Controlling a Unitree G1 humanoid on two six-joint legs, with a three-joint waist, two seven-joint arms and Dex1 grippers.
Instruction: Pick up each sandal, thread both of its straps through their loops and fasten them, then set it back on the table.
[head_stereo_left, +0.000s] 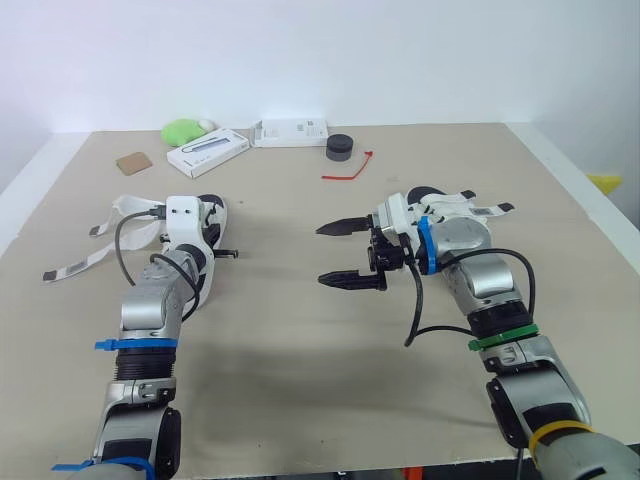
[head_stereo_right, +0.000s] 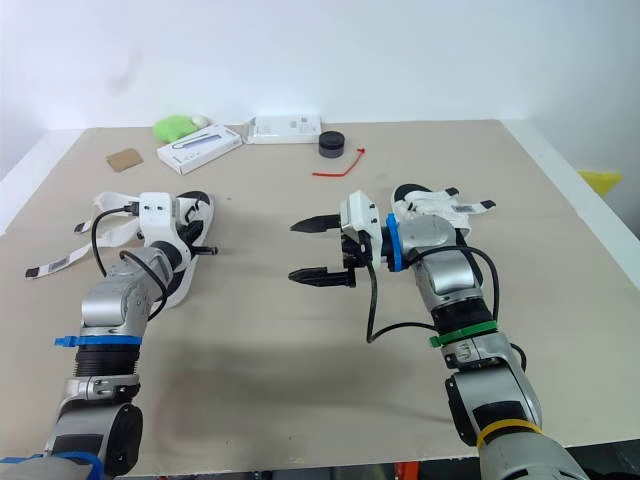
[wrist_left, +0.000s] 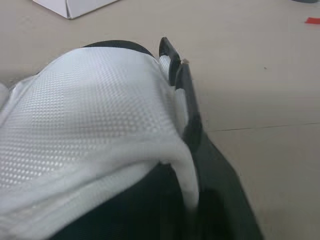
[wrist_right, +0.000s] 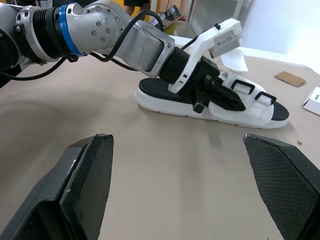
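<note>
Left of the head view: left sandal (head_stereo_left: 218, 215) on desk (head_stereo_left: 300, 380); left gripper (head_stereo_left: 207, 232) fingers apparently closed on its strap (wrist_left: 100, 115). Centre: right gripper (head_stereo_left: 325, 254) fingers spread wide, empty. Centre-right: right sandal (head_stereo_left: 455, 207).

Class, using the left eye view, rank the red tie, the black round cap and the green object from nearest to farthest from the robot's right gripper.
1. The red tie, just beyond the right gripper.
2. The black round cap, behind the tie, toward the table's far edge.
3. The green object, far back on the left side.
</note>
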